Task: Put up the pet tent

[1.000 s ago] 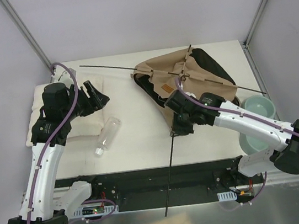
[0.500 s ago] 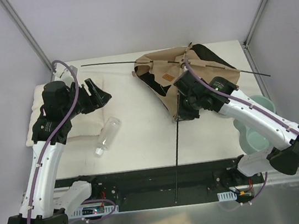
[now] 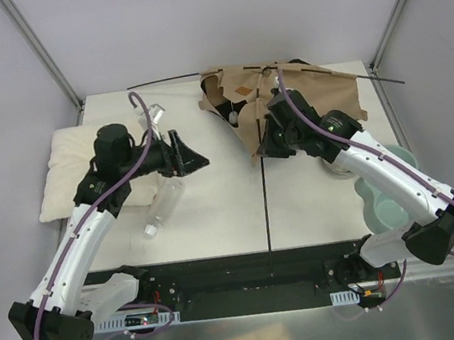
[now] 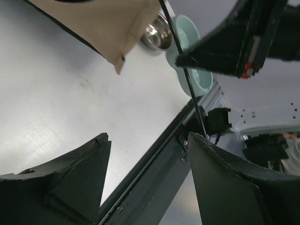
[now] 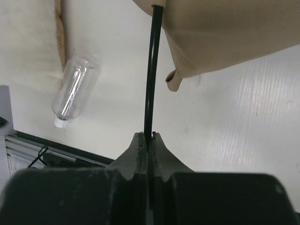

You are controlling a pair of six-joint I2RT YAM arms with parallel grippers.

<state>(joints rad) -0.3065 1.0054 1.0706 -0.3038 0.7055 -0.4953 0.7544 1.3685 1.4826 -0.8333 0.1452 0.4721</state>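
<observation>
The pet tent (image 3: pixel 309 95) is a tan fabric heap at the back centre-right, with a brown label patch (image 3: pixel 241 90) and a white pompom (image 3: pixel 235 116). One thin black pole (image 3: pixel 265 215) runs from the tent toward the front edge. A second pole (image 3: pixel 172 82) lies across the back. My right gripper (image 3: pixel 262 150) is shut on the front pole just below the tent's edge. In the right wrist view its jaws (image 5: pixel 149 136) pinch the pole (image 5: pixel 152 70) under the fabric (image 5: pixel 225 33). My left gripper (image 3: pixel 194 161) is open and empty, left of the tent; in its own view (image 4: pixel 147 140) it faces the pole (image 4: pixel 185 70).
A clear plastic bottle (image 3: pixel 160 206) lies below the left gripper. A cream pillow (image 3: pixel 66 171) is at the left. Mint bowls (image 3: pixel 387 198) stand at the right edge, with a steel bowl (image 4: pixel 157 37) beside them. The table's front rail (image 3: pixel 241 269) is black.
My right gripper has moved back with the pole, raising the tent fabric. My left arm has swung right from over the pillow to the table's middle, still open.
</observation>
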